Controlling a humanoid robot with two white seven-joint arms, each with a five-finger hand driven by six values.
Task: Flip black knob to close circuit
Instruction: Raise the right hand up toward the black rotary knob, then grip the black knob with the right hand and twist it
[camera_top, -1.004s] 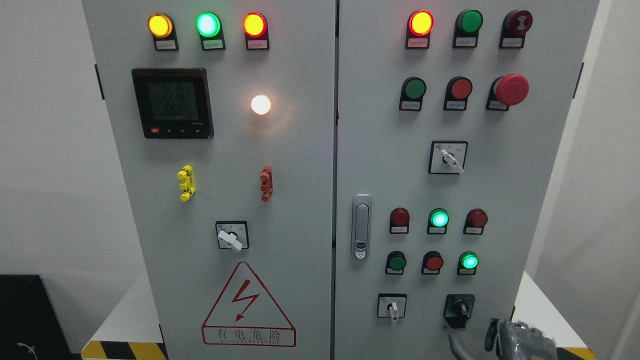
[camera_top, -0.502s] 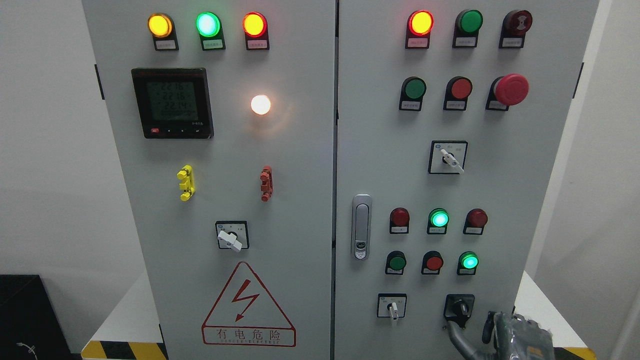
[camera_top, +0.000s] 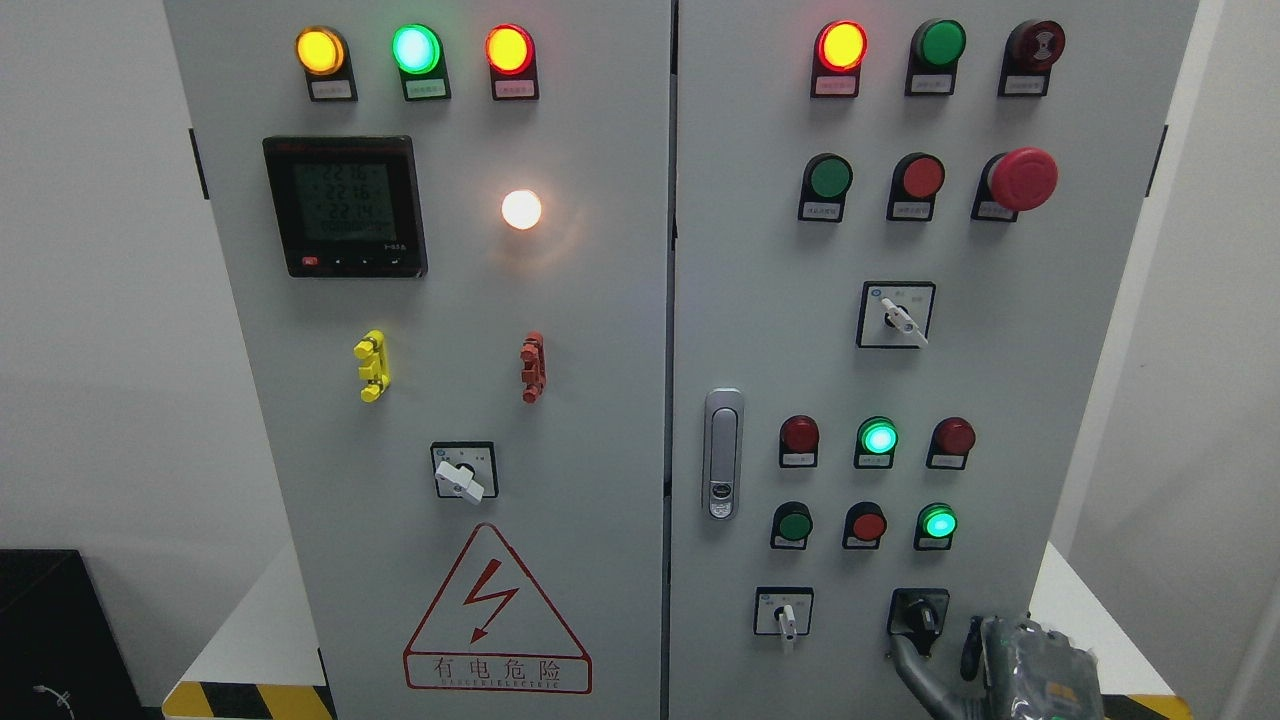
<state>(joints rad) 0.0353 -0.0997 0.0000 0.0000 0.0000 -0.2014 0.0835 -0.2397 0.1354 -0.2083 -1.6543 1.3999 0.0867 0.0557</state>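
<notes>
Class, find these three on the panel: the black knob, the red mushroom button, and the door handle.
black knob (camera_top: 921, 614), head view, on its front face.
red mushroom button (camera_top: 1023, 179), head view, on its red cap.
door handle (camera_top: 722, 452), head view, on its metal grip.

meter (camera_top: 345, 206) upper left on cabinet (camera_top: 600, 420), knob (camera_top: 920, 614) lower right, right hand (camera_top: 1010, 665) just right of knob, door handle (camera_top: 722, 453) between halves

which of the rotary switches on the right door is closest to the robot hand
The black knob at the bottom right of the door, right beside the right hand. It alone has a black handle; the other two selector switches have white levers.
</notes>
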